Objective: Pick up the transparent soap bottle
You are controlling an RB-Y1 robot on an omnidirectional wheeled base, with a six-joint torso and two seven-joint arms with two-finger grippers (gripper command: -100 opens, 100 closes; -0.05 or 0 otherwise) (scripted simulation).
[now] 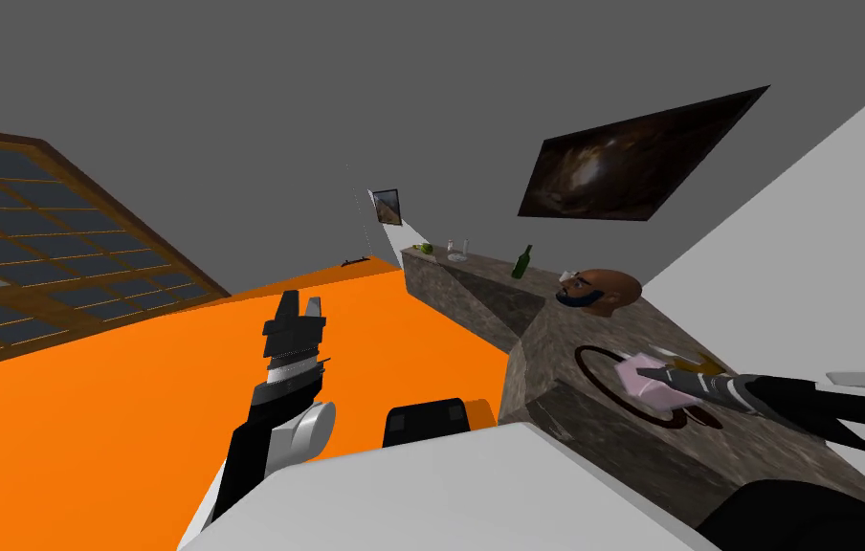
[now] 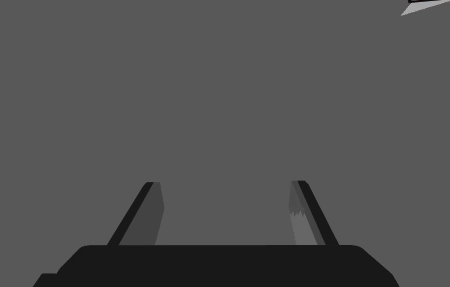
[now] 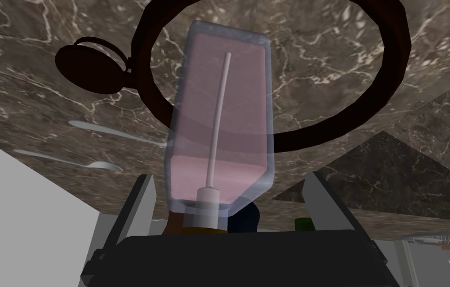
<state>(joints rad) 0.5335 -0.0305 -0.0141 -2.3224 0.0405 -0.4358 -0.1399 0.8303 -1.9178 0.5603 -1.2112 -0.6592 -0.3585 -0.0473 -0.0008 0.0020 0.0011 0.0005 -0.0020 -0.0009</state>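
The right pincer (image 3: 229,175) stands wide open and holds nothing, its fingers (image 3: 139,204) to either side of the bottle (image 3: 219,109) without touching it. The bottle is clear with pink liquid. Its pump end is close against the pincer's body and its base points away, over a dark ring (image 3: 298,140) on the marble counter (image 3: 45,99). The main risk, as I judge it, is an uneven close. The bottle sits nearer one finger than the other, so that finger would meet it first and shove or twist it before the second arrives, and it could tip onto the ring. A second risk is where the blades land. Their tips reach about to the sloping shoulder, not the flat walls, and squeezing a taper on a smooth clear shell could squirt the bottle out forward. A weak hold there may also let it swing or slide out on the lift. Two spoons (image 3: 97,165) lie beyond the nearer finger, one reaching right up to the bottle's edge in view, and would matter only if it toppled that way. The left pincer (image 2: 225,183) is raised away from the counter, open and empty.
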